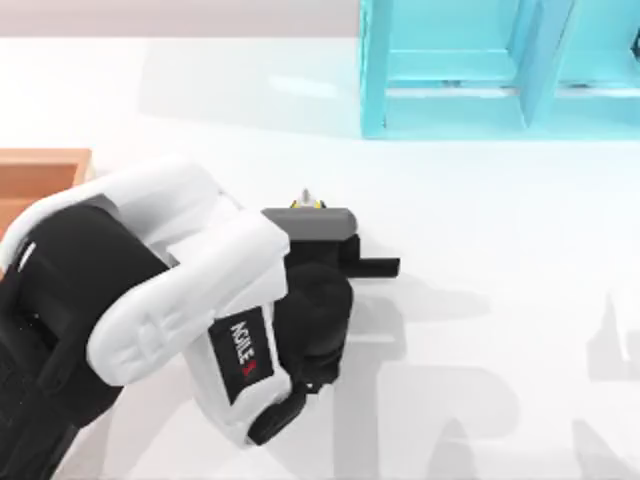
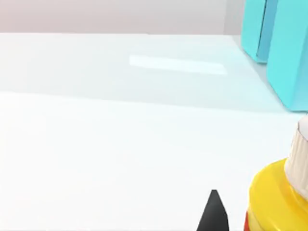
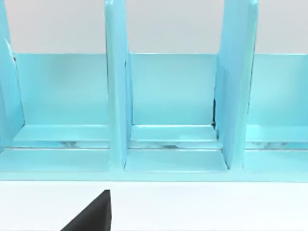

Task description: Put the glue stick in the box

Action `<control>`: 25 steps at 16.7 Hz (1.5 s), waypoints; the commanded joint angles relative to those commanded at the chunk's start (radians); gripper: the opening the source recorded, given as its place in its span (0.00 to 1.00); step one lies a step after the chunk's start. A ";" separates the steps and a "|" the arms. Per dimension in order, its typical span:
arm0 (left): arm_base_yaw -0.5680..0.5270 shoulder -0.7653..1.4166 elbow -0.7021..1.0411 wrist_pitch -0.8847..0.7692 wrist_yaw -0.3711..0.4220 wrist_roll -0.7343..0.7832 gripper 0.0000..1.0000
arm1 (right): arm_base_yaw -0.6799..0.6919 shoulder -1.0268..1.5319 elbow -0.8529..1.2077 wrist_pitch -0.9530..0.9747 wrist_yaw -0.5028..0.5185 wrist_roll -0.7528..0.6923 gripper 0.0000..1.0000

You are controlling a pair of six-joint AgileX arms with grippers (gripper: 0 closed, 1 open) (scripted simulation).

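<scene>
Top view: left arm reaches across the left half of the tabletop (image 1: 480, 200). Left tool (image 1: 318, 228) sits at the glue stick (image 1: 306, 198), which shows as a white tip and a sliver of yellow just past the grey wrist block. One dark finger (image 1: 375, 267) sticks out to the right. Box (image 1: 40, 175) is at the left edge, well apart from the stick. Cyan shelf unit (image 1: 470, 70) at the far side.

Left wrist view: glue stick (image 2: 279, 192) very near, yellow shoulder and ribbed white cap, upright. One black fingertip (image 2: 213, 214) just beside it. Can't tell how wide the left tool is or whether it touches the stick.

Right wrist view: shelf unit (image 3: 168, 110) straight ahead, one dark fingertip (image 3: 94, 214) low; the right tool's opening can't be told.

Step looks like the grasp: centre the stick between the fingers, clamp the body not the cap, lift straight before carrying left.
</scene>
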 joint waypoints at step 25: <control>0.375 -0.415 0.256 -0.882 0.642 0.664 0.00 | 0.000 0.000 0.000 0.000 0.000 0.000 1.00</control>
